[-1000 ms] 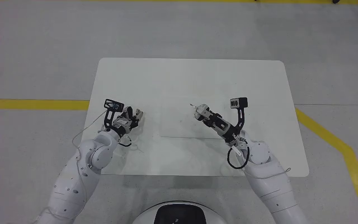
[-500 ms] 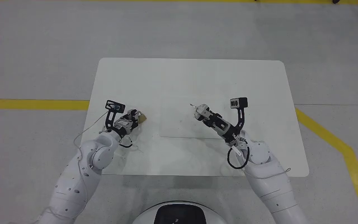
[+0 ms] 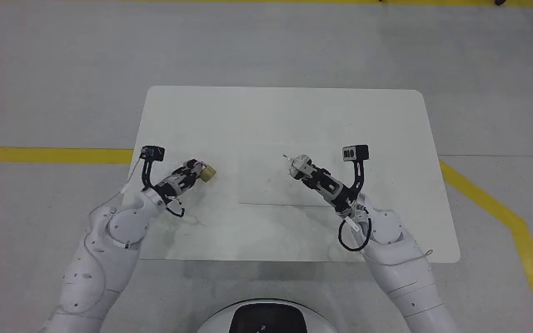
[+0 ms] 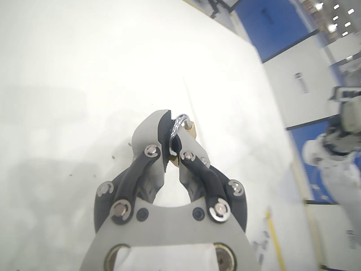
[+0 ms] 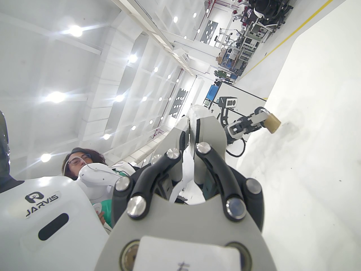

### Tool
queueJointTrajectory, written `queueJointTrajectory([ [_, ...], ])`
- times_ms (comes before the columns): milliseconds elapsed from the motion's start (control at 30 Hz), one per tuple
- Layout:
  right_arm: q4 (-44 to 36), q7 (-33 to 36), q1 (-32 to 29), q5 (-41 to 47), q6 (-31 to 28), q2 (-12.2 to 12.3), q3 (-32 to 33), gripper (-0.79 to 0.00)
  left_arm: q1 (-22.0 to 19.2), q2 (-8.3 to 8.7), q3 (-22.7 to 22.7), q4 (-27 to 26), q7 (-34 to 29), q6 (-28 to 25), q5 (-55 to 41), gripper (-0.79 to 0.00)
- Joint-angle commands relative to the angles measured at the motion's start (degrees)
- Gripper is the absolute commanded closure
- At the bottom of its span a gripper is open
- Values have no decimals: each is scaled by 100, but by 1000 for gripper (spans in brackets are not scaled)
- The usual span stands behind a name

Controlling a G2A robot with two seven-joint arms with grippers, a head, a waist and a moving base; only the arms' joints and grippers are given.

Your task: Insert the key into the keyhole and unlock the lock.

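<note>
**A:** Where was the lock (image 3: 208, 172)?

**B:** Left of centre in the top view. The left tool (image 3: 196, 172) was clamped on its shackle (image 4: 180, 119), and the brass end stuck out toward the right of the frame, over the desk (image 3: 283, 112).

**A:** And the key (image 3: 287, 156)?

**B:** It was a thin sliver at the tip of the right tool (image 3: 297, 164), right of centre. That tool's fingers were pressed together on it, and its wrist view showed no gap between them.

**A:** How did the two lie to each other?

**B:** They were nearly level across the frame and well apart, with the lock to the left of the key. The key's long axis ran toward the upper left, so it aimed above the lock, not at it. The lock's axis ran roughly left to right.

**A:** Which arm was nearer?

**B:** Neither, since each held its own piece. I'd judge the coming move needed the key swung down onto the lock's axis and then the gap closed. I couldn't make out the keyhole, so I can't say which face it was on.
</note>
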Motion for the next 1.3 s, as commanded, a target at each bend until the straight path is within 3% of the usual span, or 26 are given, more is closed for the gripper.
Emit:
queueJointTrajectory([
  [0,0,0,0,0,0,0,0,0,-101,25,-196,243,-981,-103,-1614,0],
  [167,0,0,0,0,0,0,0,0,-414,66,-435,817,-2875,329,-3983,0],
  [367,0,0,0,0,0,0,0,0,-772,43,-350,1301,-4257,1185,-5570,0],
  [433,0,0,0,0,0,0,0,0,-906,50,-294,1422,-4582,1388,-5686,0],
  [733,0,0,0,0,0,0,0,0,-906,50,-294,1422,-4582,1388,-5686,0],
  [800,-13,-66,-2,11,60,-6,-16,0,-814,33,-248,1360,-4503,1621,-5908,0],
  [1033,501,-760,777,192,586,-298,-989,0,-1041,-154,301,1495,-4577,2420,-7062,0],
  [1267,1029,-968,1445,209,597,-576,-1701,0,-1294,-241,703,1613,-4415,2237,-6835,0],
])
